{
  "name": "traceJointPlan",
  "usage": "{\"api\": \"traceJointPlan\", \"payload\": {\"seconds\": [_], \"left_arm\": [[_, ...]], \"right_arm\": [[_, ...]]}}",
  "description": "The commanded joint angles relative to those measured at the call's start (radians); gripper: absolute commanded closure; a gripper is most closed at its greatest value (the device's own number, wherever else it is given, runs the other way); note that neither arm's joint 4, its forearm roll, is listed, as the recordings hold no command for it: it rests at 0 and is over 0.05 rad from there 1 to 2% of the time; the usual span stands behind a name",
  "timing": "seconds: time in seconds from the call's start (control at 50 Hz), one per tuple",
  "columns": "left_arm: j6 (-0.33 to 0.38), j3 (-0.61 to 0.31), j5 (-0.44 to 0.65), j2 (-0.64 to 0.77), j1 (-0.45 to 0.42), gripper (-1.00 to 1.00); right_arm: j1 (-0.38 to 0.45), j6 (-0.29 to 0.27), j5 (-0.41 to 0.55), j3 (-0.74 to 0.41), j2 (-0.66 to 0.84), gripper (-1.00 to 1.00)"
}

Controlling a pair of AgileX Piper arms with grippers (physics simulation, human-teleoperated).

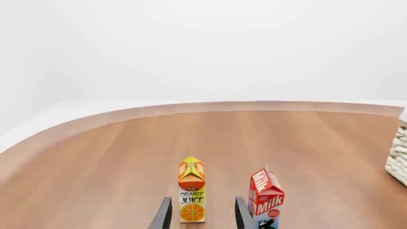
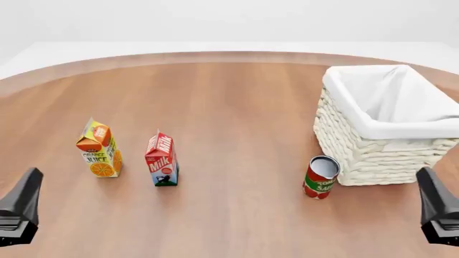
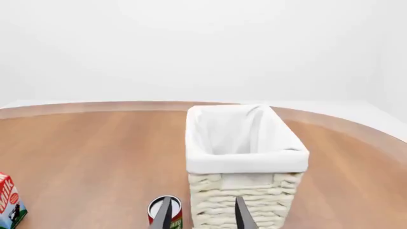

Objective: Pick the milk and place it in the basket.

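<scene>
- The milk [image 2: 161, 160] stands upright on the brown table [image 2: 237, 113], on the left side. The orange juice carton [image 2: 99, 149] stands just beside it, further left, but they do not touch.
- The basket [image 2: 373, 153] sits well apart from the milk, on the right side. Its white cloth lining has nothing in it that I can see. A red can [image 2: 321, 177] stands right next to the basket's near corner.
- The left gripper [image 1: 200, 215] is open and holds nothing. Its two dark fingers [image 1: 163, 215] point at the juice carton, with the milk just off to the side.
- The right gripper [image 3: 202, 213] is open too and holds nothing. It points at the basket and the can.
- Both arms sit low and near the front edge. I think this is the very start: the reach for the milk is not done yet.
- The left arm looks closest, though how far it must go is hard to tell.
- Next it should line up on the milk, not the juice, and close around the carton without knocking it over.
</scene>
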Motion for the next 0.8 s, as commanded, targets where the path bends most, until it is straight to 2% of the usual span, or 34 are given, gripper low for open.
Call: {"api": "traceJointPlan", "payload": {"seconds": [0.02,0.32,0.54,0.8], "left_arm": [[0.0,0.0,0.0,0.0,0.0,-1.0],[0.0,0.0,0.0,0.0,0.0,-1.0],[0.0,0.0,0.0,0.0,0.0,-1.0],[0.0,0.0,0.0,0.0,0.0,-1.0]], "right_arm": [[0.004,-0.002,0.003,-0.008,0.003,-1.0],[0.015,-0.008,0.016,-0.024,0.003,-1.0],[0.076,-0.011,0.087,-0.121,0.015,-1.0],[0.144,-0.016,0.073,-0.232,0.136,-1.0]]}}
